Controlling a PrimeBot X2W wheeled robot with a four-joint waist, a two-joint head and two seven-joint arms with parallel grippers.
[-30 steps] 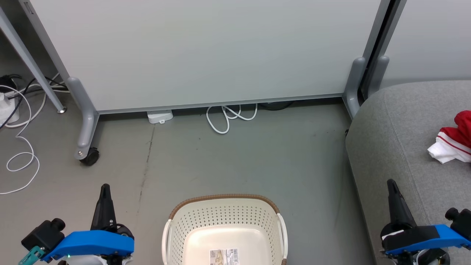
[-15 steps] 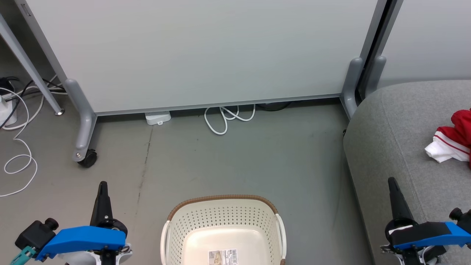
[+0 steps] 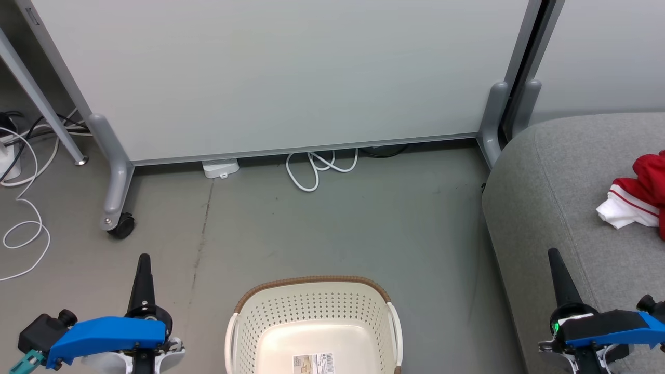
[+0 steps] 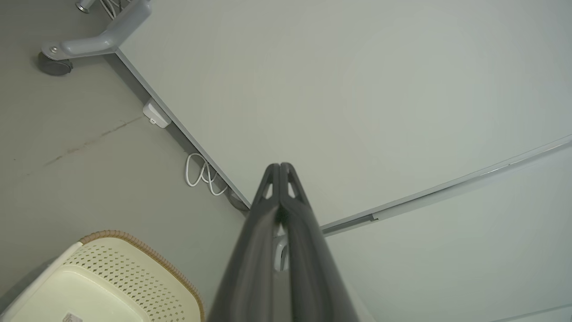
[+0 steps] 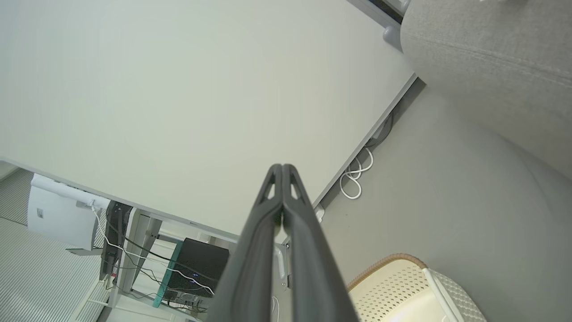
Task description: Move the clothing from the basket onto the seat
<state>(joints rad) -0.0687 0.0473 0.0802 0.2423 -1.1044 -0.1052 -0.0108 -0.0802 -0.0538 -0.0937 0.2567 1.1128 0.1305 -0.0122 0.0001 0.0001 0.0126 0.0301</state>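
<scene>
- I see grey scuffed floor (image 3: 337,228), pale wheeled partition (image 3: 286,78) along its far edge, white cable (image 3: 317,171) looped under it
- basket (image 3: 311,281) sits on the floor between my arms, barcode sticker (image 3: 313,362) on its bottom showing
- clothing (image 3: 636,202) lies bunched on the seat (image 3: 550,182), well in from its left edge
- left gripper (image 3: 144,258) and right gripper (image 3: 554,253) both pinched together, holding nothing

The cream perforated plastic basket (image 3: 311,281), brown-rimmed and white-handled, stands upright on the floor (image 3: 337,223), its bottom showing a barcode sticker (image 3: 313,362). Crumpled bright red clothing (image 3: 636,205) with white, red-striped trim lies on the large grey woven upholstered seat (image 3: 550,182), well apart from the basket.
</scene>
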